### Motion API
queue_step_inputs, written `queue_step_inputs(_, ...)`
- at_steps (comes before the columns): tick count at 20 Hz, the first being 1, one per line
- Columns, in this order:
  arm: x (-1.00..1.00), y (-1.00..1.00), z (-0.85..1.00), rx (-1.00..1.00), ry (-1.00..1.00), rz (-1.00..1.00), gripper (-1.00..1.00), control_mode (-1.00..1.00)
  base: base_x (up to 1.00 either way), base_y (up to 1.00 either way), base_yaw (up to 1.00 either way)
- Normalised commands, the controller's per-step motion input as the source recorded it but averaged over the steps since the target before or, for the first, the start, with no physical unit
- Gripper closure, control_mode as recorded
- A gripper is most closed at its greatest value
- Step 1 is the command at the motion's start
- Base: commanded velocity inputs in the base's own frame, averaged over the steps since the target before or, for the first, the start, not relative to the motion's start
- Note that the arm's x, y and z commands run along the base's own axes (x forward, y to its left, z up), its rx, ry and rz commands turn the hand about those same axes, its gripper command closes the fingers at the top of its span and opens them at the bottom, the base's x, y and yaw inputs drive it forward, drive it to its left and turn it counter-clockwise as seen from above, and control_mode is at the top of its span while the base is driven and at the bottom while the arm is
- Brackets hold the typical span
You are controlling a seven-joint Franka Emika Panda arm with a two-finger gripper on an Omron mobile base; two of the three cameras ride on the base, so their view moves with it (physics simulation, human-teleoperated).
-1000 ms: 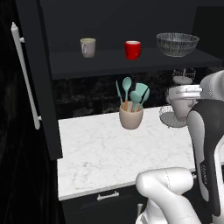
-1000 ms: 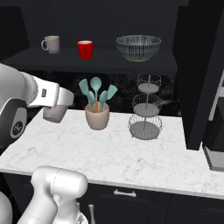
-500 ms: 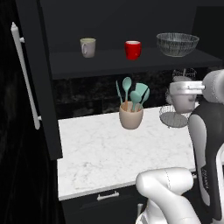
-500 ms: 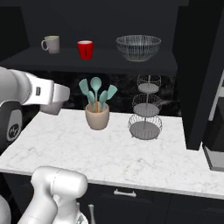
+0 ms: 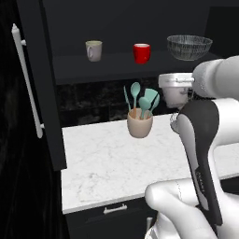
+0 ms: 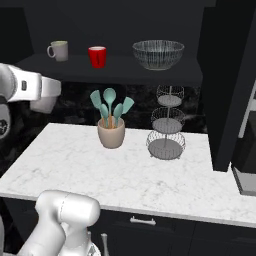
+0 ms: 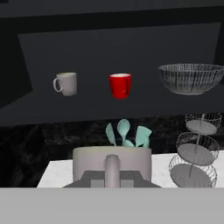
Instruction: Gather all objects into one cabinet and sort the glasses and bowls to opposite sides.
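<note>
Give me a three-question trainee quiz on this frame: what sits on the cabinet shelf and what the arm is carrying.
1. True or false: the wire-mesh bowl is the rightmost item on the cabinet shelf.
2. Which stands between the pale mug and the bowl? A) red mug B) utensil pot C) tiered wire stand
3. Fill in: the gripper is shut on a pale ____.

Key: 1 true. 2 A. 3 mug.
</note>
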Motion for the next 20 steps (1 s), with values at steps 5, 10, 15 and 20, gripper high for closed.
queue_step_inputs(5, 0.51, 0.2, 0.26, 0.0, -0.01, 0.01, 1.0, -1.0, 0.0, 0.0, 0.0)
queue_step_inputs(10, 0.84, 0.38, 0.03, 0.0, 0.0, 0.0, 1.0, -1.0, 0.0, 0.0, 0.0)
queue_step_inputs(15, 0.58, 0.6, 0.12, 0.0, -0.03, 0.0, 1.0, -1.0, 0.0, 0.0, 0.0)
queue_step_inputs(20, 0.16, 0.42, 0.1, 0.0, -0.2, 0.0, 1.0, -1.0, 0.0, 0.0, 0.0)
